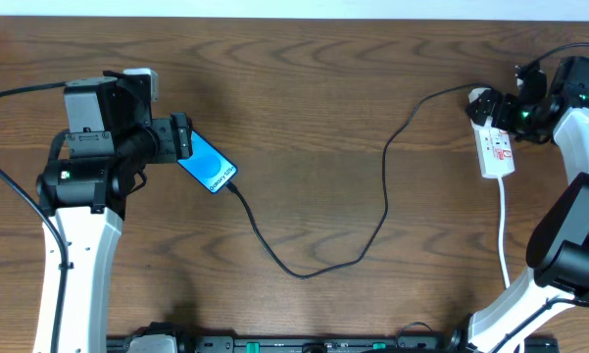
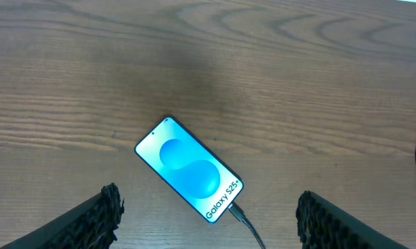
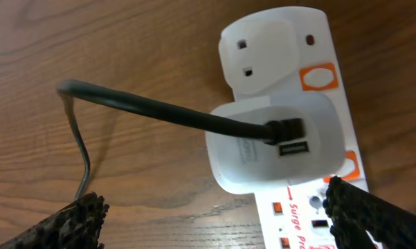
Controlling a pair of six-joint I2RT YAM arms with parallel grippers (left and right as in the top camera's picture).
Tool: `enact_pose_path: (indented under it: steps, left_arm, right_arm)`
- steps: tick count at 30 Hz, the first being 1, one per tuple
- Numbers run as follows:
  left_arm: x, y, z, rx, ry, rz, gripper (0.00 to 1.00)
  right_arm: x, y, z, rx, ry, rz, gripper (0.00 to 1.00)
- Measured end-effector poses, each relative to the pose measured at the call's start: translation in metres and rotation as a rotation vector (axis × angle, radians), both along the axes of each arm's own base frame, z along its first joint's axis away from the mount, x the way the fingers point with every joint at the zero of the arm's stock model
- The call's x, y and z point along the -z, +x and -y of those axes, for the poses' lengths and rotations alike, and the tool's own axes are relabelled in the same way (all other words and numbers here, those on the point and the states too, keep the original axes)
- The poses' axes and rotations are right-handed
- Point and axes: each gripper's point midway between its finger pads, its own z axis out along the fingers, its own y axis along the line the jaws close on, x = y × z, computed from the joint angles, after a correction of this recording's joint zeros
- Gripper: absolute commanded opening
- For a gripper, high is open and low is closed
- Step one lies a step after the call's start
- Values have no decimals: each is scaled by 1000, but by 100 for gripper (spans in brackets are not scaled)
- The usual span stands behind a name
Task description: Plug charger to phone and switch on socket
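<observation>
The phone (image 1: pixel 208 165) lies on the wooden table with its blue screen up; it also shows in the left wrist view (image 2: pixel 188 169). The black charger cable (image 1: pixel 385 191) runs from the phone's lower end (image 2: pixel 239 214), where its tip sits in the port, to a white adapter (image 3: pixel 277 142) on the white socket strip (image 1: pixel 496 149). My left gripper (image 2: pixel 206 221) is open and empty high above the phone's upper end. My right gripper (image 3: pixel 214 218) is open above the strip (image 3: pixel 301 214), its right finger over the switches.
The strip's white cord (image 1: pixel 503 226) runs toward the front edge beside the right arm. The black cable loops across the middle of the table (image 1: pixel 304 273). A dark lead (image 1: pixel 20 91) runs off the left edge.
</observation>
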Motion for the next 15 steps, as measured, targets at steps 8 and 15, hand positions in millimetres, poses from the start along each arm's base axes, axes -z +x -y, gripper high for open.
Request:
enact_pose_path:
  steps: [8,15]
  left_arm:
    - [0,0,0,0,0,0,82]
    - [0,0,0,0,0,0,82]
  right_arm:
    - [1,0,2,4,-12,-1,99]
    - [1,2,9,13,-54,2,99]
